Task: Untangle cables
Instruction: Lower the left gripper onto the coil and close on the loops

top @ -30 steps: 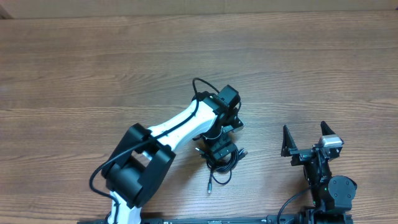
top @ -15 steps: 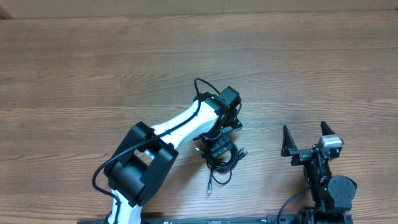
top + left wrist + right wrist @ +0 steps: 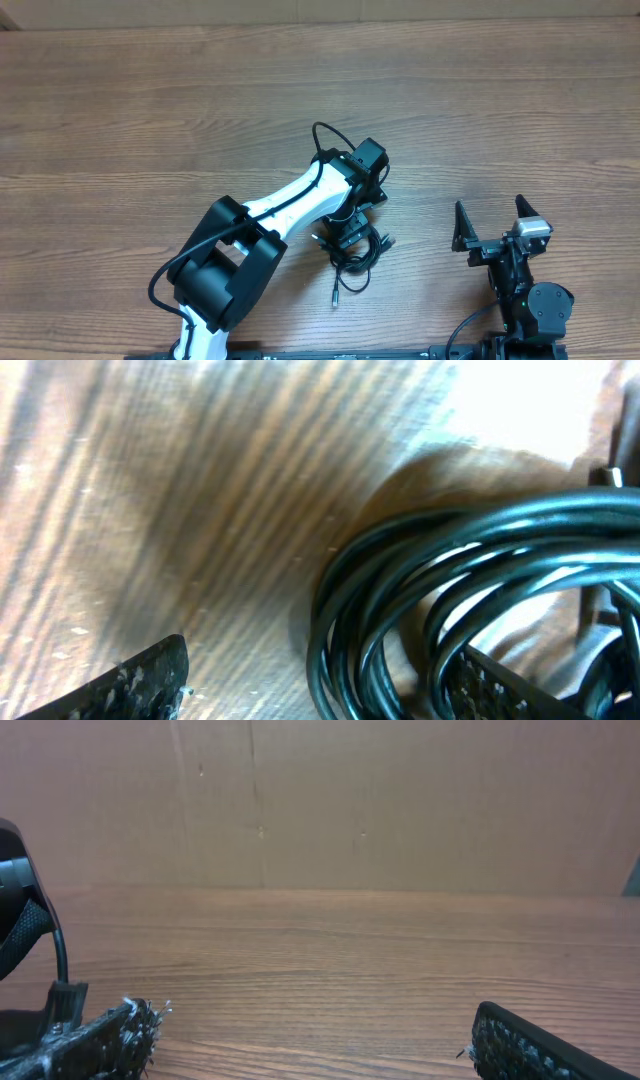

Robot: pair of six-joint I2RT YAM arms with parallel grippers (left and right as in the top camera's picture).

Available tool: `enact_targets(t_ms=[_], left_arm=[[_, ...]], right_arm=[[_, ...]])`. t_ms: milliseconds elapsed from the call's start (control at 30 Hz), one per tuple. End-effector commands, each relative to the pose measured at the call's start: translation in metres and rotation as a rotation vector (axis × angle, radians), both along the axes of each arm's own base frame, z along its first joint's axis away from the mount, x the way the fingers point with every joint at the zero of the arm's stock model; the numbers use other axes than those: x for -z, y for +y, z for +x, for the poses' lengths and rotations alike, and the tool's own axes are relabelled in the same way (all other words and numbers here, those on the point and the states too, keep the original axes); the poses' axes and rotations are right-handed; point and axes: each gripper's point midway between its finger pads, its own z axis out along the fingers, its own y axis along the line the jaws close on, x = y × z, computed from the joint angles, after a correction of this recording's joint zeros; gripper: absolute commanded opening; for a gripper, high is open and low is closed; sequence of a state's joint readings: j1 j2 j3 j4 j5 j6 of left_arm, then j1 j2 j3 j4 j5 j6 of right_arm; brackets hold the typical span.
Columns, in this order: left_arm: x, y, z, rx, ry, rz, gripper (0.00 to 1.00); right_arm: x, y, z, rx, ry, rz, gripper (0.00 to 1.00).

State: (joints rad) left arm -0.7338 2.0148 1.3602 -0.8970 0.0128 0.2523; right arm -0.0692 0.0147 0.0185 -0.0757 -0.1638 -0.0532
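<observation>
Currently: cables (image 3: 480,540), one black coiled tangle, on desk (image 3: 150,120) toward 5 o'clock of centre. Left gripper (image 3: 320,658) wide, straddling the coil's edge, nothing pinched. Right gripper (image 3: 490,215) wide, empty, at 3 o'clock of tangle. Advice: pinch few strands, lift slowly.

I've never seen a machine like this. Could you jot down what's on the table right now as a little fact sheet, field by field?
surface: wooden table
items: cables, thin black cords bunched in one tangle, one plug end trailing toward the robot's side
left gripper: down over the tangle, jaws open, loops lying between its fingers, nothing clamped
right gripper: off to the side, jaws wide open, empty, apart from the cables
task status: cords not yet untangled
</observation>
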Motion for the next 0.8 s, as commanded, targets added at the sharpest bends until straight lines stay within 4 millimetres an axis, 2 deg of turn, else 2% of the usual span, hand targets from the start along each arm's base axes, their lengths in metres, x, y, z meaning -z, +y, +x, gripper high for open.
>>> enact_targets(t_ms=[0,233,567,767], left_arm=[[0.009,0.012,0.008,-0.06,-0.054,0.083,0.82],[0.009,0.014,0.015,-0.182,-0.092,0.091,0.84],[0.007,-0.023,-0.021,-0.087,0.126,-0.108,0.9],[0.009,-0.015,-0.014,-0.087,0.083,-0.064,0.9]], right_arm=[[0.002,0.0,0.0,0.005,-0.005,-0.005,1.0],[0.002,0.0,0.0,0.005,-0.005,-0.005,1.0],[0.002,0.0,0.0,0.005,-0.005,-0.005,1.0],[0.002,0.0,0.0,0.005,-0.005,-0.005,1.0]])
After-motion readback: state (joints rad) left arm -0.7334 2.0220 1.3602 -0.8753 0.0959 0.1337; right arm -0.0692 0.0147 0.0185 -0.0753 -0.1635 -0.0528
